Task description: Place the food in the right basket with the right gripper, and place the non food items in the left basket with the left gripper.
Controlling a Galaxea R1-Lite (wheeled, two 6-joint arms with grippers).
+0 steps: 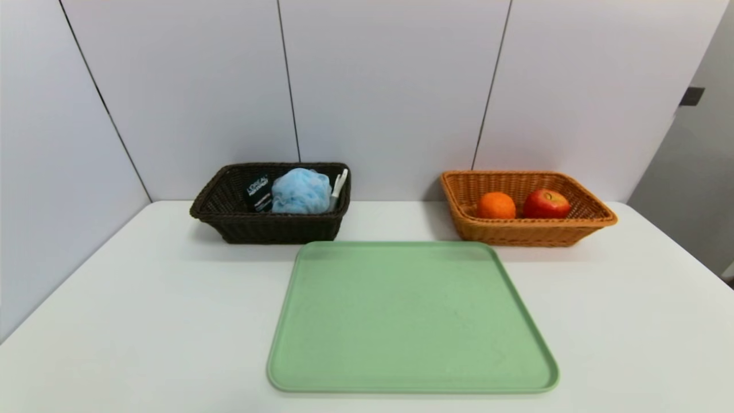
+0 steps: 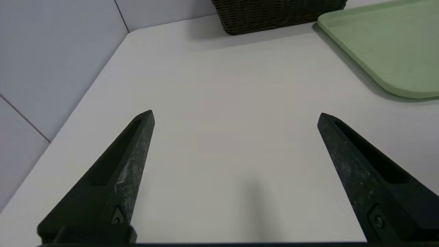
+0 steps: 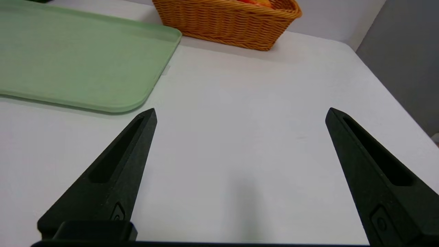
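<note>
Black tube (image 1: 258,193) lies tilted in dark basket (image 1: 229,221) (beside pouf (image 1: 301,191)); left gripper (image 2: 235,116), right gripper (image 3: 240,113) fingers spread, empty

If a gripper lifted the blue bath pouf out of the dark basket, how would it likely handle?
The blue bath pouf looks like gathered mesh, so it would probably squash between fingers and weigh little. Wedged between the black tube and the peeler in the dark basket, it might drag them along.

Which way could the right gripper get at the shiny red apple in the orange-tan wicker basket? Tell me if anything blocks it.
Probably from above: right gripper is open over bare table, and the apple lies uncovered beside the orange.
</note>
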